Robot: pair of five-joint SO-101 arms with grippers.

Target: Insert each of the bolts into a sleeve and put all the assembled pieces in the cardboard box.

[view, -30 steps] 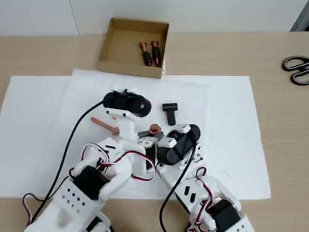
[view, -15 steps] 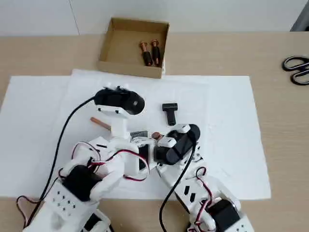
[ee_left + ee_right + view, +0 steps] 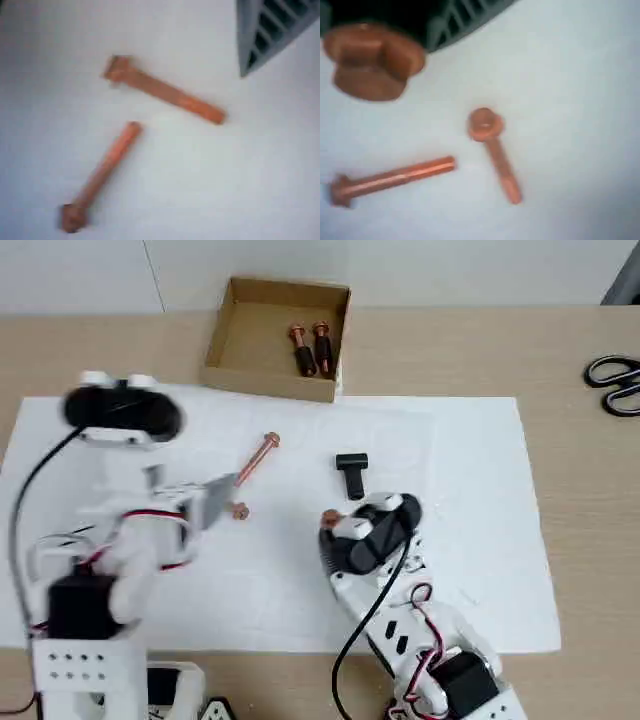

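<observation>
The loose bolts (image 3: 254, 460) are likely light, rigid and roll-prone; grasp mid-shank. The right gripper (image 3: 332, 523) is clamped on one bolt (image 3: 370, 60); the left gripper (image 3: 218, 495) is empty.

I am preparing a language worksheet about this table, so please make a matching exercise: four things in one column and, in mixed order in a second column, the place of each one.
Things
1. scissors
2. black sleeve
3. two assembled pieces
4. two loose bolts

Places
A. inside the cardboard box
B. on the white paper, left of the sleeve in the high view
C. on the bare table, far right in the high view
D. alone on the white paper, in front of the box's right corner

Pairs: 1-C, 2-D, 3-A, 4-B
</observation>
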